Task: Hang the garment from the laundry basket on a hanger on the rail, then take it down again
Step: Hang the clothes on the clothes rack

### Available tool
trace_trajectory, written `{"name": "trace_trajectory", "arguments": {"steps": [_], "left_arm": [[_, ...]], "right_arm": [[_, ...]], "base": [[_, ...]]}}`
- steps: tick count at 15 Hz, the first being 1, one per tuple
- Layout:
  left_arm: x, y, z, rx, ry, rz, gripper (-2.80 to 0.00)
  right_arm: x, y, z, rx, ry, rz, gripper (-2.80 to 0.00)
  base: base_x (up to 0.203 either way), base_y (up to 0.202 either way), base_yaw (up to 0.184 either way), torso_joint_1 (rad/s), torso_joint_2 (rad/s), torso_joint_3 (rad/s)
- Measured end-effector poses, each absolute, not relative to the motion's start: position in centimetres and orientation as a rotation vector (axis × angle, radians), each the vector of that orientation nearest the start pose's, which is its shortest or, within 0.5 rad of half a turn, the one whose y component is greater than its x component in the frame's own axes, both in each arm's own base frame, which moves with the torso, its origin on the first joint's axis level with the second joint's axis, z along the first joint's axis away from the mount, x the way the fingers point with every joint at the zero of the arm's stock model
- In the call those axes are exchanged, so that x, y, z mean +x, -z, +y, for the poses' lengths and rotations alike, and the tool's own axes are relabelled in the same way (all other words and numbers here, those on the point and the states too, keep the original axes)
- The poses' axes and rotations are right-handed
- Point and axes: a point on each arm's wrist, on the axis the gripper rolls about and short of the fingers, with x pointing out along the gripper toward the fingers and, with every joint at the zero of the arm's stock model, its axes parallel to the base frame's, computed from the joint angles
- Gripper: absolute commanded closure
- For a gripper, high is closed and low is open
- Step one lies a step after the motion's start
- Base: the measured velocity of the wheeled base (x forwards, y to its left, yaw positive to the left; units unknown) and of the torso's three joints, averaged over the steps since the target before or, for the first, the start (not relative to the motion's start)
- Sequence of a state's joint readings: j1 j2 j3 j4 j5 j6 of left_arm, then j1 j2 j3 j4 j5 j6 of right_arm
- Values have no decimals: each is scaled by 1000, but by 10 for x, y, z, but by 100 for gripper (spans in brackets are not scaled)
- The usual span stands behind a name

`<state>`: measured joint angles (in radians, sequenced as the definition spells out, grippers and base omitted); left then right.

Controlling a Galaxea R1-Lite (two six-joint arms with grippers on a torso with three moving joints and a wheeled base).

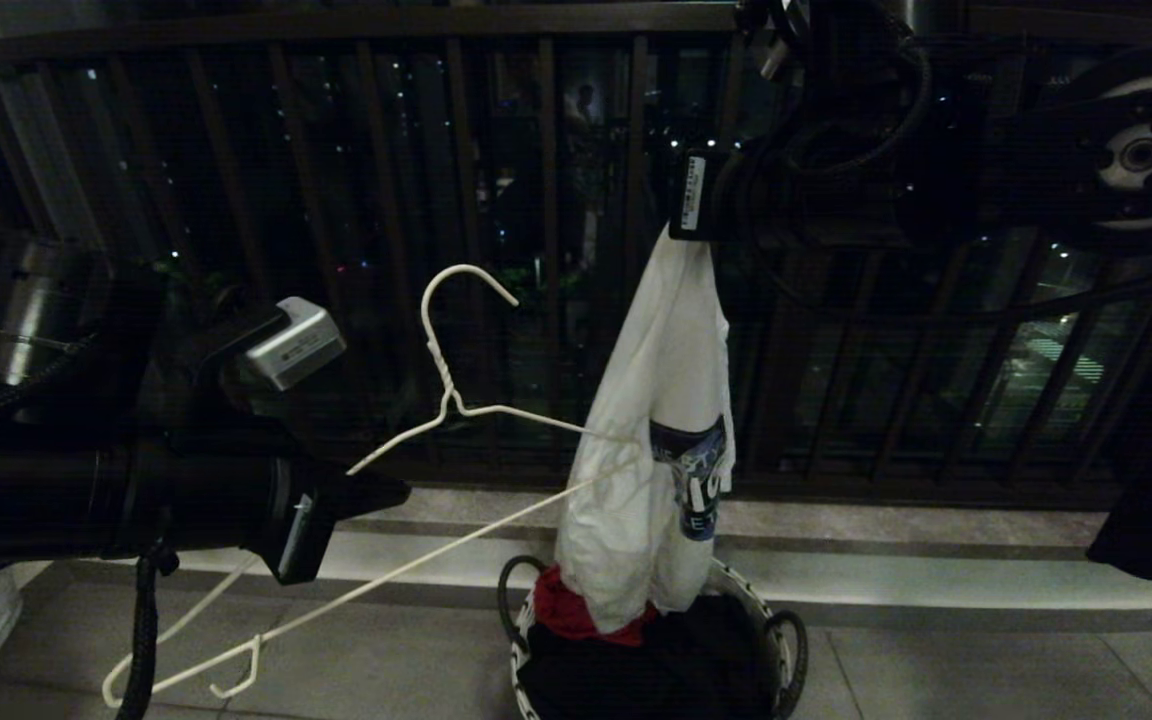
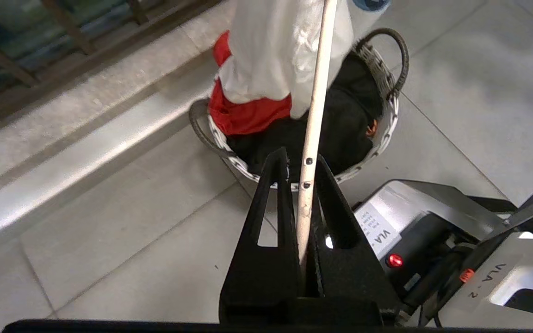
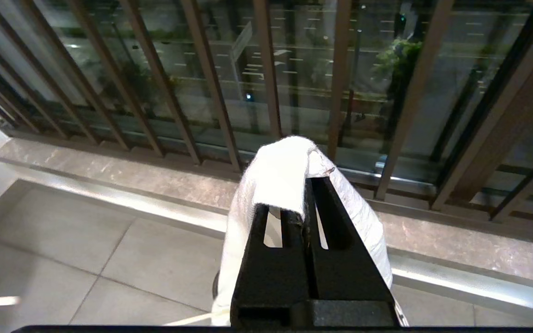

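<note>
Left gripper [image 2: 300,169] low on the left, fingers clamped on the white wire hanger [image 1: 446,400], whose far arm pokes into the T-shirt [image 1: 651,440]. Right gripper [image 3: 306,185] up high, pinched shut on the shirt's top; shirt hangs, hem touching the laundry basket [image 1: 791,640] on the floor
</note>
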<state>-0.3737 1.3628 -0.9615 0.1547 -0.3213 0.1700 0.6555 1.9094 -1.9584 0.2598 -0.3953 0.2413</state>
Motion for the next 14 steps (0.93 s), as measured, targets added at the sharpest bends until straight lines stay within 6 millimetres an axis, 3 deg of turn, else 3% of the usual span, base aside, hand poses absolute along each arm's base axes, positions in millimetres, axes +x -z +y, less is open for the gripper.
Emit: {"name": "trace_trajectory", "arguments": {"steps": [4, 10, 14], "left_arm": [[192, -249, -71, 189, 677, 461, 0], [203, -262, -37, 177, 507, 375, 0], [205, -264, -33, 166, 484, 369, 0]], "right_arm": [[299, -343, 216, 126, -210, 220, 0], [301, -337, 216, 112, -200, 241, 0], [303, -323, 220, 85, -200, 283, 0]], "base": [[0, 0, 0, 0, 0, 0], [0, 0, 0, 0, 0, 0], [0, 0, 0, 0, 0, 0]]}}
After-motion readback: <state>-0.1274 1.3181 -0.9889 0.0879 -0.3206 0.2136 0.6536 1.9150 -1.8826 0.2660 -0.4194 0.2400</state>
